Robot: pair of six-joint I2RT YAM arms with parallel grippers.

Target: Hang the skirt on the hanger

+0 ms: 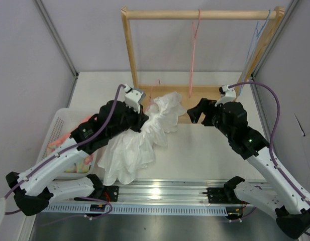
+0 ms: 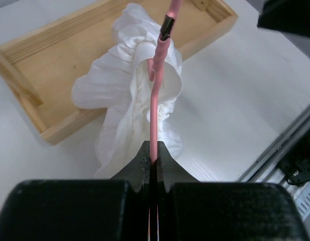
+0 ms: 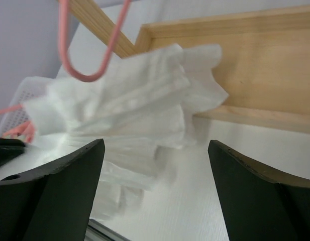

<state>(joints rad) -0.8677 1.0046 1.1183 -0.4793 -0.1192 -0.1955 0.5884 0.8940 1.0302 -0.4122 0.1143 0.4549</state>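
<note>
Left wrist: crinkled skirt (image 2: 129, 100), thin wire hanger (image 2: 153, 115).

the white crinkled skirt (image 1: 137, 138) hangs bunched above the table from the thin pink wire hanger held in the left gripper, its lower part falling toward the table (image 1: 205, 150), with the hanger (image 2: 153, 110) rising against its gathered top.

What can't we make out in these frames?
Top view: most of the hanger, hidden by the skirt and left gripper.
Left wrist: hanger's far end cut by the top edge; near end hidden between shut fingers.
Right wrist: blurred pink wire loop, cut by the top edge; which hanger, unclear.
Top view: basket contents, mostly under the left arm.
</note>
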